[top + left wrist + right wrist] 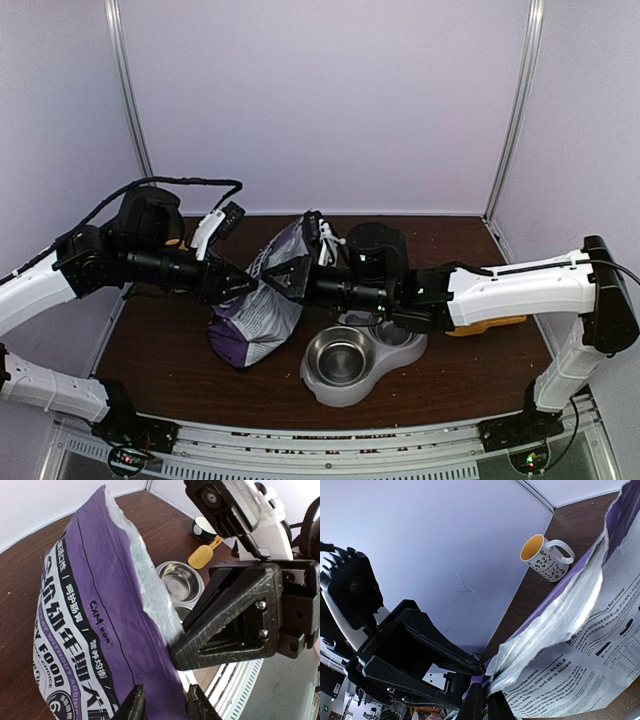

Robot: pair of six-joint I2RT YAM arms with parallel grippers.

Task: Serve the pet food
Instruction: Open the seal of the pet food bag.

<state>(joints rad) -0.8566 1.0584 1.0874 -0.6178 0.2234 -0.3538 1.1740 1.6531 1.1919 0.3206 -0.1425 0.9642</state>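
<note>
Dark brown tabletop [180, 340] bears a purple-and-white foil bag [262, 310], mouth uppermost, rim pinched in the closed right gripper [485, 700], left gripper [167, 706] straddling its wall, clamp undetermined; pet food kibble unseen, presumably inside; grey twin-bowl steel feeder [330, 392] sits just right of the bag, under the right arm

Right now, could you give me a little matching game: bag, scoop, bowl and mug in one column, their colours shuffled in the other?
Things:
1. bag
2. scoop
3. bowl
4. mug

Colours:
A. shiny steel
B. white with a dark pattern, yellow inside
C. purple and white
D. plain yellow

Pairs: 1-C, 2-D, 3-A, 4-B.
</note>
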